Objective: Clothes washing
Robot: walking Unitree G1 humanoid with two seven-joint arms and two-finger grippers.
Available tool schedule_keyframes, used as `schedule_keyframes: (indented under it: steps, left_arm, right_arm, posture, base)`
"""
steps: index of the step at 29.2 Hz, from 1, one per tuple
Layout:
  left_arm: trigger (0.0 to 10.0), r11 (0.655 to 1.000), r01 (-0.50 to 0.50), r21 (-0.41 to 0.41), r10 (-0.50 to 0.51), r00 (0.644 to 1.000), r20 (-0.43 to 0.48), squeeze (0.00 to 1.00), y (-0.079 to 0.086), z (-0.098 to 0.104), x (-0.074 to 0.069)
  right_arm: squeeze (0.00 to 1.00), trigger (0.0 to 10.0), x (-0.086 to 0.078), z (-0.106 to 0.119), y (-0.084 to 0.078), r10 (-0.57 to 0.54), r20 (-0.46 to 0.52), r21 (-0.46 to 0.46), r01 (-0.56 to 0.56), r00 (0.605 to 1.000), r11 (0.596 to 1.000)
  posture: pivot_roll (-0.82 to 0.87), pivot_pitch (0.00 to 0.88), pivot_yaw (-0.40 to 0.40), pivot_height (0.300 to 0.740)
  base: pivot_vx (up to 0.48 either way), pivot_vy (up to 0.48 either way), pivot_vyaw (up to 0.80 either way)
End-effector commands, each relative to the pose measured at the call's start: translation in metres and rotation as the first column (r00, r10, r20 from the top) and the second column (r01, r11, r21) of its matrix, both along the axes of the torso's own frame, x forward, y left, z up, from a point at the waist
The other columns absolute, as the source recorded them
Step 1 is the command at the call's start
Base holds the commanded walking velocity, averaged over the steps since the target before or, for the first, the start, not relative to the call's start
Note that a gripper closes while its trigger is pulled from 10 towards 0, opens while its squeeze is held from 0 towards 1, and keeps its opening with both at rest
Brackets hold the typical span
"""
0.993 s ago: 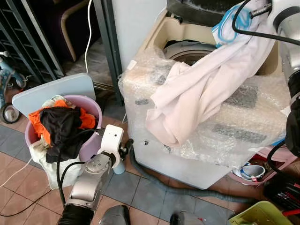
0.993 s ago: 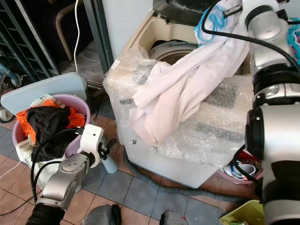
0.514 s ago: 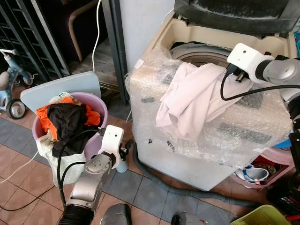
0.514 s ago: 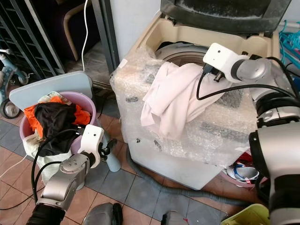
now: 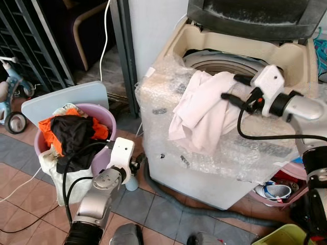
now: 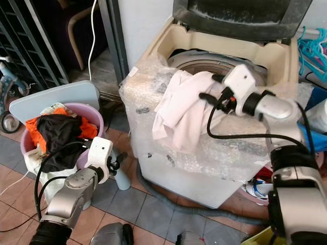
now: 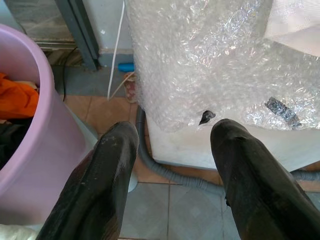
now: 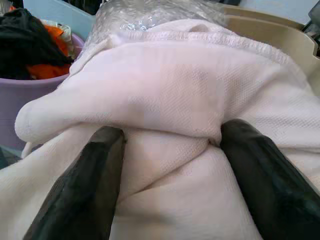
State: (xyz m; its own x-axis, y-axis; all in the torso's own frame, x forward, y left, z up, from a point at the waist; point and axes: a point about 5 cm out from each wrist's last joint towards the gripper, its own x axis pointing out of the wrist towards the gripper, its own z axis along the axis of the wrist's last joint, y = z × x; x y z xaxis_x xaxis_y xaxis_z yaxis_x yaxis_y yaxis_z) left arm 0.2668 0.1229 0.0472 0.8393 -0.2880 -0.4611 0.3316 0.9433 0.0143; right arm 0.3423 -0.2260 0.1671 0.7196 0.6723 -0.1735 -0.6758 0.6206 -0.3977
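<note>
Right pincer, fingers spread, presses against the pale pink cloth garment draped over the bubble-wrapped front edge of the beige top-loading washing machine. Left pincer hangs open between the machine and the lilac plastic laundry basket holding orange and black clothes.

Silver arms, white wrist housings, black fingers.
Left arm: brushed silver links, black cable looped alongside, black sleeve at base. Right arm: silver, black joint ring, black cable. Left gripper and right gripper: long, matte, scuffed fingers.
</note>
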Motion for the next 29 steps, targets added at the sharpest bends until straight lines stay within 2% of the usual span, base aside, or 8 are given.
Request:
schedule_keyframes:
  steps: [1, 10, 11, 12, 13, 14, 19, 29]
  left_arm:
    - [10.0, 1.000, 0.007, 0.011, -0.007, 1.000, -0.006, 0.00, 0.002, -0.001, -0.001]
    - [10.0, 1.000, 0.011, 0.014, -0.010, 1.000, -0.013, 0.00, 0.003, -0.003, -0.003]
    - [10.0, 1.000, 0.010, 0.014, -0.010, 1.000, -0.015, 0.00, 0.003, -0.003, -0.003]
    - [10.0, 1.000, 0.010, 0.013, -0.010, 1.000, -0.016, 0.00, 0.003, -0.003, -0.003]
    - [10.0, 1.000, 0.010, 0.013, -0.010, 1.000, -0.016, 0.00, 0.003, -0.003, -0.003]
    - [10.0, 1.000, 0.010, 0.013, -0.010, 1.000, -0.017, 0.00, 0.003, -0.003, -0.003]
    - [10.0, 1.000, 0.008, 0.015, -0.007, 1.000, -0.019, 0.00, 0.004, -0.002, -0.004]
    - [10.0, 1.000, 0.008, 0.019, -0.007, 1.000, -0.020, 0.00, 0.005, -0.002, -0.004]
  right_arm:
    - [1.00, 10.0, -0.004, 0.004, 0.003, 0.019, -0.013, 0.045, -0.018, 1.000, 0.999]
    - [1.00, 10.0, -0.016, 0.003, -0.003, -0.053, 0.029, -0.038, 0.054, 0.998, 0.998]
    - [0.22, 10.0, -0.016, 0.000, -0.003, -0.094, 0.052, -0.065, 0.097, 0.994, 0.993]
    - [0.00, 6.4, -0.016, -0.003, -0.001, -0.114, 0.067, -0.084, 0.119, 0.991, 0.989]
    - [0.00, 1.9, -0.016, -0.007, 0.002, -0.127, 0.077, -0.095, 0.135, 0.989, 0.986]
    - [0.00, 0.0, -0.016, -0.010, 0.006, -0.139, 0.083, -0.101, 0.148, 0.987, 0.984]
    - [0.00, 0.0, -0.021, -0.035, 0.036, -0.176, 0.106, -0.166, 0.192, 0.979, 0.967]
    - [0.00, 0.0, -0.030, -0.058, 0.082, -0.196, 0.016, -0.007, 0.196, 0.980, 0.981]
  posture:
    - [-0.07, 0.031, 0.041, 0.740]
    - [-0.08, 0.038, 0.034, 0.740]
    - [-0.07, 0.039, 0.034, 0.740]
    - [-0.07, 0.041, 0.034, 0.740]
    - [-0.07, 0.041, 0.034, 0.740]
    - [-0.07, 0.042, 0.035, 0.740]
    - [-0.07, 0.048, 0.037, 0.740]
    - [-0.06, 0.053, 0.038, 0.740]
  base:
    - [0.000, 0.000, 0.00]
    - [0.000, 0.000, 0.00]
    - [0.000, 0.000, 0.00]
    - [0.000, 0.000, 0.00]
    - [0.000, 0.000, 0.00]
    - [0.000, 0.000, 0.00]
    - [0.000, 0.000, 0.00]
    - [0.000, 0.000, 0.00]
